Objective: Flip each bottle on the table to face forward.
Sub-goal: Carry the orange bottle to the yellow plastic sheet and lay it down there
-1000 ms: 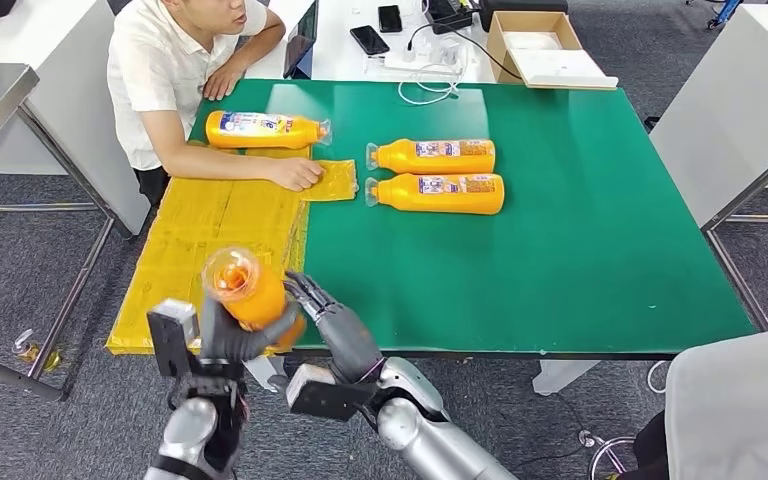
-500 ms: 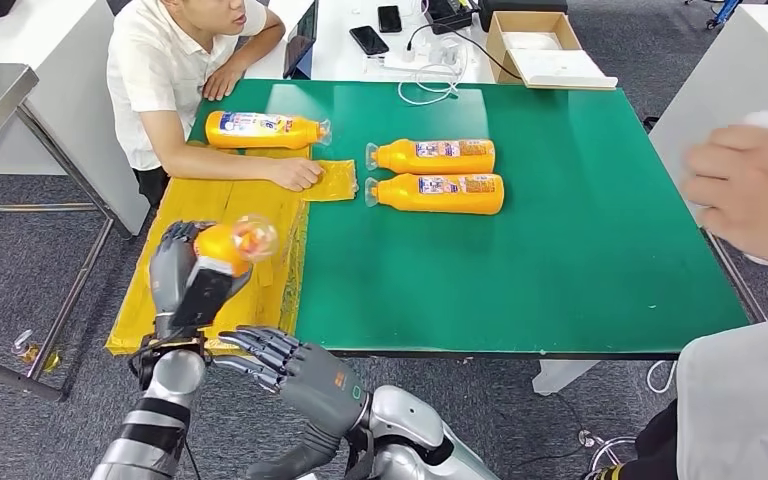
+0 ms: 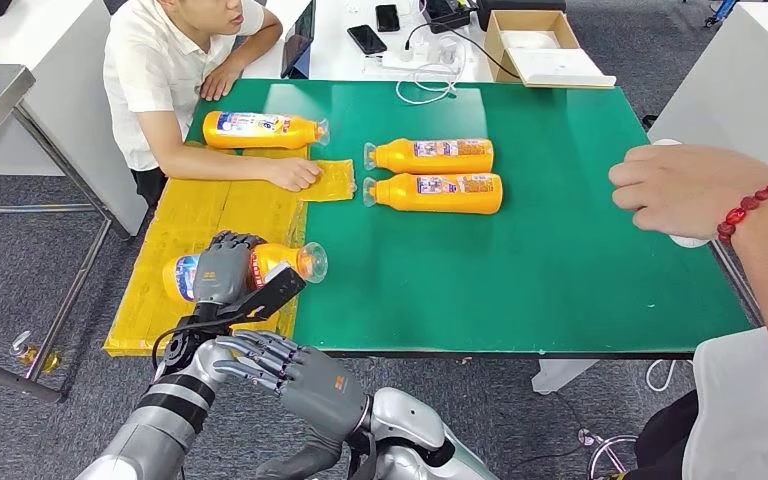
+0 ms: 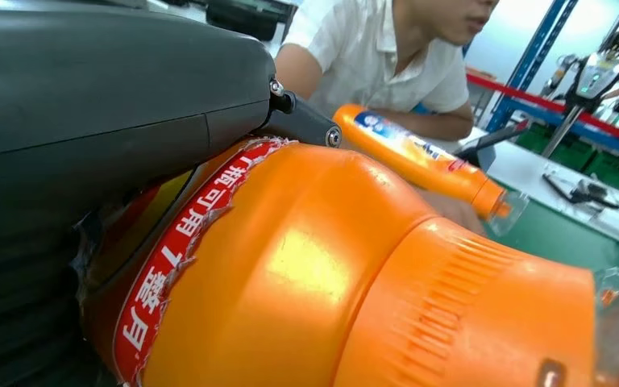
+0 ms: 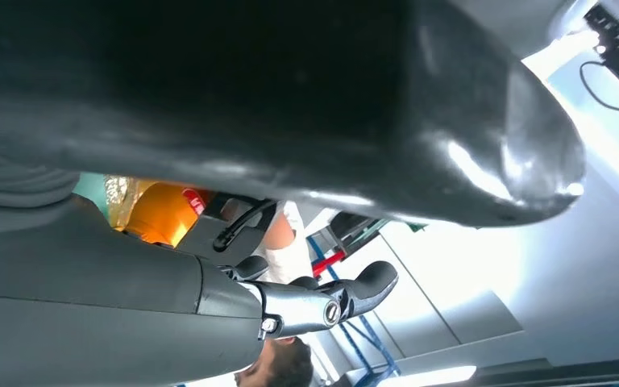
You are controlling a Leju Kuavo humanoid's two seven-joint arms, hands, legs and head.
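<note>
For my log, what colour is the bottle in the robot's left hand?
Orange bottle, clearest in the left wrist view.

The left arm [image 3: 165, 415] is silver with black ribbed rings near the wrist, and a thin black cable loops beside them. The left hand [image 3: 222, 272] has dark grey fingers [image 3: 230, 243]. The right hand [image 3: 295, 372] is grey with a small orange marking, on a rounded silver forearm [image 3: 410, 445].

An orange bottle [image 4: 330, 274] (red label torn at its edge) is gripped by the left hand [image 4: 89, 121]. Beyond it, a second bottle [image 4: 419, 153] is seen lying before a seated person [image 4: 371, 56].
</note>
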